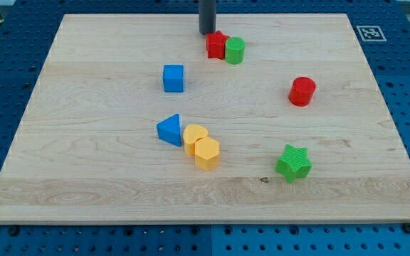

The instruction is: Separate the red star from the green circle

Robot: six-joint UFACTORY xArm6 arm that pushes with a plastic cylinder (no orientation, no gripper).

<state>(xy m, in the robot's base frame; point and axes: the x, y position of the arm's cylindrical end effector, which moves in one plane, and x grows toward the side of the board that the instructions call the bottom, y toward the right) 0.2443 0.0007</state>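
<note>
My tip (207, 33) is just a bare rod, so no hand to be apart or together; it's at the table's (84, 178) 12 o'clock edge. Red star (216, 45) sits right at its 5 o'clock, touching the green circle (235, 50) at the star's 3 o'clock

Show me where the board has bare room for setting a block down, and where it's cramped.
Bare: the view's left side, left of the blue cube and blue triangle; also the bottom strip below the green star. Crowded: my tip against the red star and green circle; yellow blocks by the triangle.
</note>
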